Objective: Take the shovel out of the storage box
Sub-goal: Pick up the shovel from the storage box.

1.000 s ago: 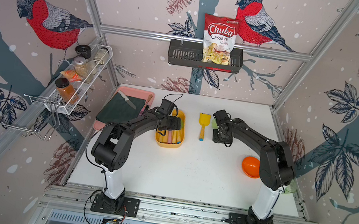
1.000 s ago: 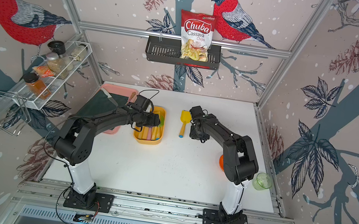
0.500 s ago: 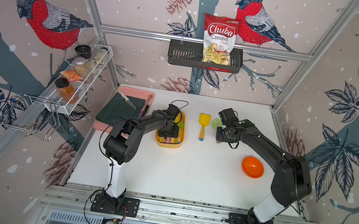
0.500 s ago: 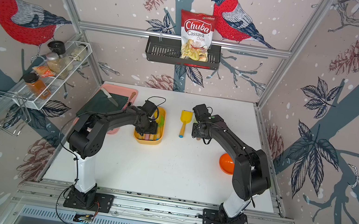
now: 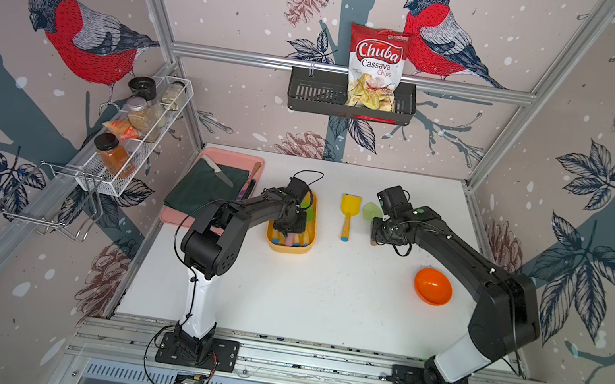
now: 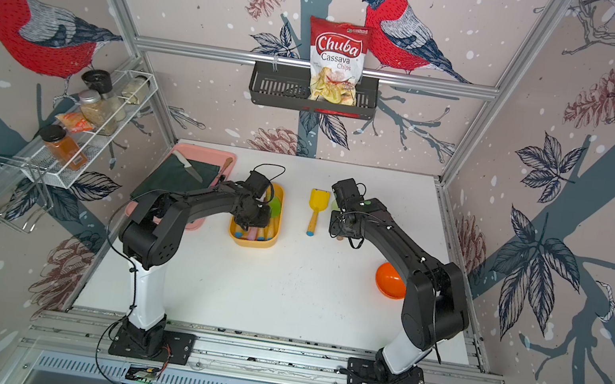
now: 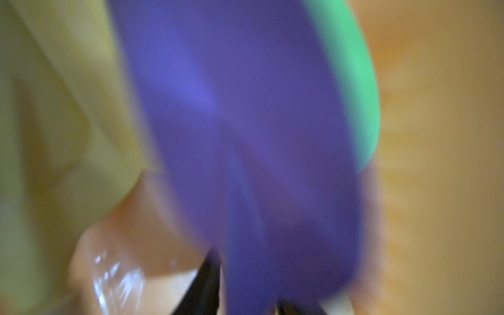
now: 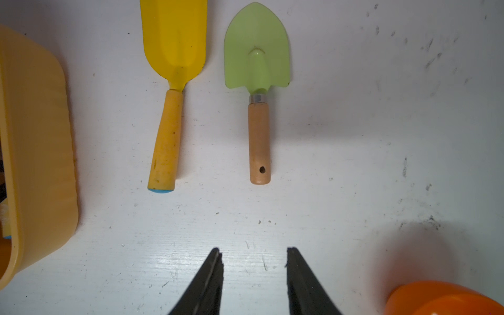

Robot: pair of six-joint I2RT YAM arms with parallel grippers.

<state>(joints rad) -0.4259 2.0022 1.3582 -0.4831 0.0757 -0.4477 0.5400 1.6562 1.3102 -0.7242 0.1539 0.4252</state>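
Hovering inside the storage box (image 5: 290, 249), the left hand (image 5: 287, 230) sits directly over a purple shovel (image 7: 245, 136) lying 12-to-6 o'clock along the box, its grip too blurred to tell, while the released right hand (image 8: 253, 249) hangs at 3 o'clock, farther off.

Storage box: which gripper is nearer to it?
Left. The left gripper is down inside the storage box; the right gripper hangs over the table by the green shovel, apart from the box.
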